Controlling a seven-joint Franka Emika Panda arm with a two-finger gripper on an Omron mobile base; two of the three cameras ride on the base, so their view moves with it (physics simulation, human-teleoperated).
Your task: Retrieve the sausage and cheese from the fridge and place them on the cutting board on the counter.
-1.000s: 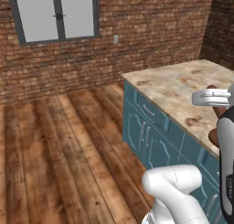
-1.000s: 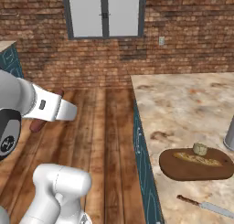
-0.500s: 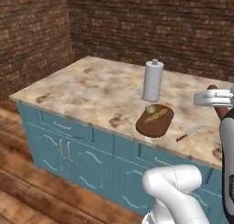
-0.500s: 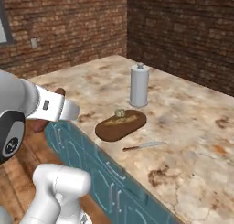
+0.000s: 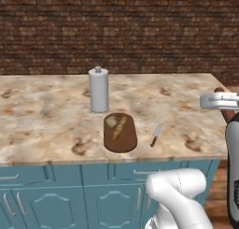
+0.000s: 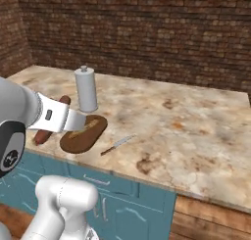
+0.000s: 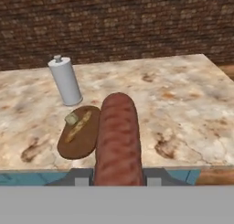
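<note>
Item: sausage, clamped between the closed fingers, carried short of the bench edge, well apart from the oval cutting board. The board already bears the cheese and a tan stick. You should set the sausage on the board's bare near end, clear of the knife and grey canister.

Cutting board between canister and knife
</note>
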